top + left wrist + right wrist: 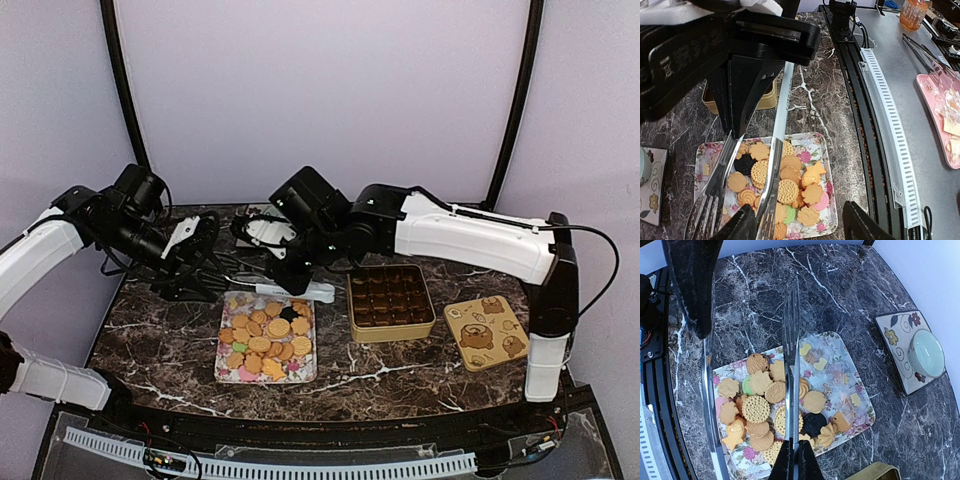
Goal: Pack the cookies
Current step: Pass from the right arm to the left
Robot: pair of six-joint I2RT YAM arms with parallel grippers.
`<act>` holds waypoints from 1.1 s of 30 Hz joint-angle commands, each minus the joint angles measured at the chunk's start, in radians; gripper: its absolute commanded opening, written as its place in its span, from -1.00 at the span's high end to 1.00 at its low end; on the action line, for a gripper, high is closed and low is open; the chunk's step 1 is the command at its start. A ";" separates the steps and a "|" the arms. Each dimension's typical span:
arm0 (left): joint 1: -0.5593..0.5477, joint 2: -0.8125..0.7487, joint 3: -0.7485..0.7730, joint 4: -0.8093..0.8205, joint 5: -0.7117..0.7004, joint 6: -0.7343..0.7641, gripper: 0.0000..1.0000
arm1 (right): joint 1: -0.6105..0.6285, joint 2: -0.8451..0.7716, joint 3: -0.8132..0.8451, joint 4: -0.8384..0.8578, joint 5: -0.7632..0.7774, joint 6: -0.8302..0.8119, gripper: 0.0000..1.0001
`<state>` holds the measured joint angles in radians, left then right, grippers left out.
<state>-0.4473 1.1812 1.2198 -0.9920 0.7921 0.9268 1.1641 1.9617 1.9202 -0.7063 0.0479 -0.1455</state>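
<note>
The cookies (760, 405) are lying heaped on a flowered tray (863, 412) in the middle of the marble table (160, 340). The right gripper (795, 456) is pinching metal tongs (791, 340) tight, their blades reaching over the cookies. The left gripper (800, 225) is gaping open near the tray, holding nothing.

One tray (812, 142) is counted, holding roughly twenty cookies (756, 409): one dark cookie (815, 424), one green cookie (746, 385) and one pink cookie (821, 202) are made out, the rest being golden. One pair of tongs (791, 350) is seen above it. To the right, one tin (391, 330) and one lid (486, 333) are found. On the far side, one saucer (895, 335) bearing one cup (926, 354) is set.
</note>
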 commanded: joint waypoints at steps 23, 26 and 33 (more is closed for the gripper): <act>-0.008 -0.023 -0.008 -0.038 -0.019 0.038 -0.33 | 0.032 0.025 0.096 0.002 -0.029 -0.018 1.00; -0.009 -0.013 -0.014 -0.055 -0.040 0.050 -0.23 | 0.031 0.032 0.106 -0.003 -0.030 -0.021 1.00; -0.012 0.010 -0.034 -0.049 -0.083 0.060 0.28 | 0.033 0.036 0.125 0.006 -0.037 -0.014 1.00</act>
<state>-0.4572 1.1793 1.2068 -1.0080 0.7345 0.9684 1.1904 1.9877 2.0014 -0.7486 0.0212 -0.1616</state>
